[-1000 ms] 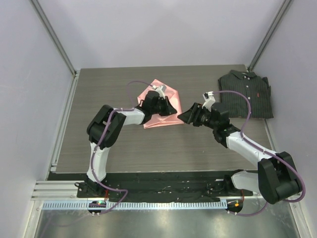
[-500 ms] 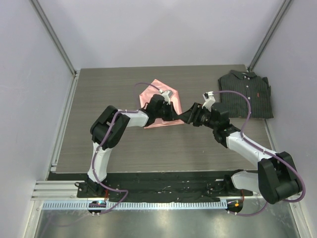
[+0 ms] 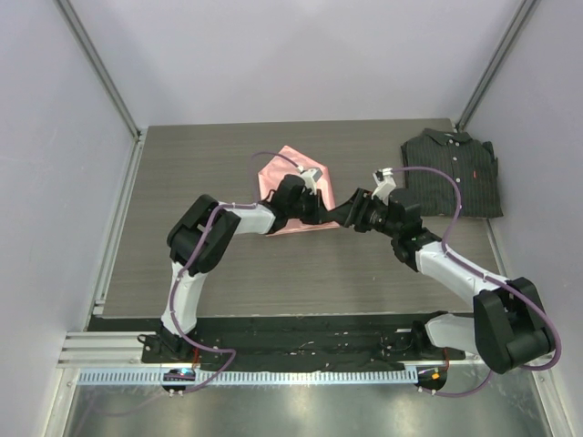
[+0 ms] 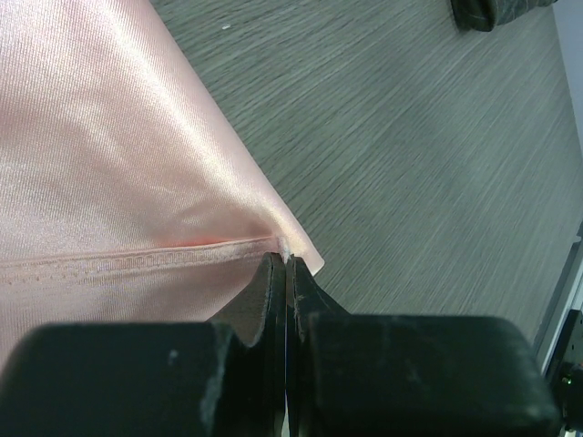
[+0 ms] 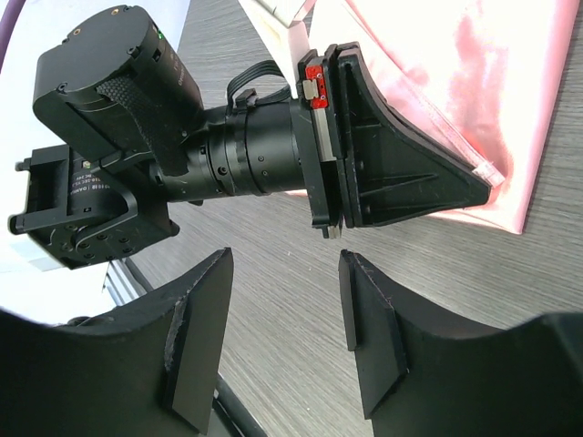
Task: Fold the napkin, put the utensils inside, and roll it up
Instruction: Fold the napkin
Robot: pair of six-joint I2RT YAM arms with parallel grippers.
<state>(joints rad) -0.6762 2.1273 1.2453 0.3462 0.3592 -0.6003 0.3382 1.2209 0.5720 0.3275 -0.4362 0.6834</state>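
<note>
The salmon-pink napkin (image 3: 276, 173) lies partly folded at the table's middle back. My left gripper (image 3: 322, 217) is shut on the napkin's hemmed corner (image 4: 296, 248), with cloth showing between its closed jaws (image 4: 109, 173). My right gripper (image 3: 341, 215) stands open just right of it, fingers apart over bare table (image 5: 282, 300), holding nothing. From the right wrist view, the left gripper (image 5: 410, 177) sits directly ahead with the pink napkin (image 5: 455, 73) behind it. The utensils are out of view.
A dark pinstriped folded shirt (image 3: 453, 173) lies at the back right corner. Grey wood-grain table (image 3: 182, 182) extends to the left and toward the front. The right gripper is well above the left.
My left gripper has carried the napkin corner rightward and nearer, drawing the cloth over itself toward the right gripper. The right arm has hardly moved.
</note>
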